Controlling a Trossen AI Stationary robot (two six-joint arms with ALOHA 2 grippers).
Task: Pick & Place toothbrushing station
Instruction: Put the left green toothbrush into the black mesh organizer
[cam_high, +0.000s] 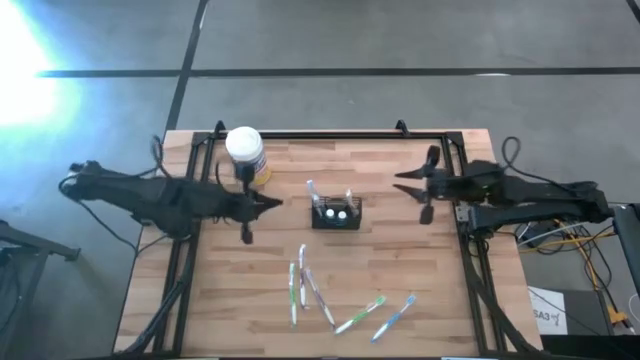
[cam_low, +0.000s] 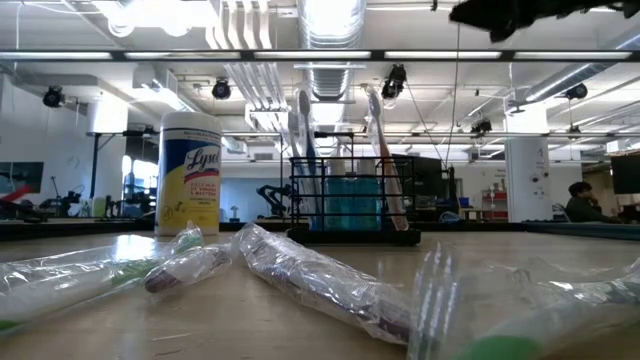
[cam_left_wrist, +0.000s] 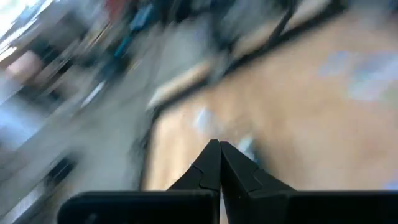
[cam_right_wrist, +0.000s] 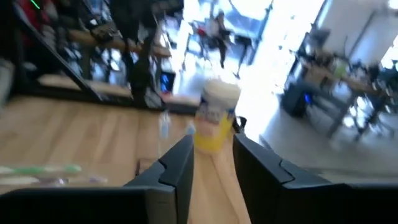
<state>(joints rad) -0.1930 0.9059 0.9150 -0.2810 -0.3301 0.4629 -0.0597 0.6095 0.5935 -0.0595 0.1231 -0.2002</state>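
The toothbrushing station (cam_high: 335, 214) is a small black mesh holder standing on its base at the table's middle, with a couple of toothbrushes upright in it; it also shows in the low view (cam_low: 350, 205). My left gripper (cam_high: 274, 203) is shut and empty, just left of the holder. My right gripper (cam_high: 402, 183) is open and empty, to the holder's right and a little farther back. In the left wrist view my left gripper's fingers (cam_left_wrist: 219, 152) meet at their tips. In the right wrist view my right gripper (cam_right_wrist: 211, 146) shows a gap between its fingers.
A round white-lidded jar with a yellow label (cam_high: 246, 152) stands at the far left, close to my left arm. Several wrapped toothbrushes (cam_high: 310, 290) lie on the near half of the table, a green one (cam_high: 360, 314) and a blue one (cam_high: 395, 315) among them.
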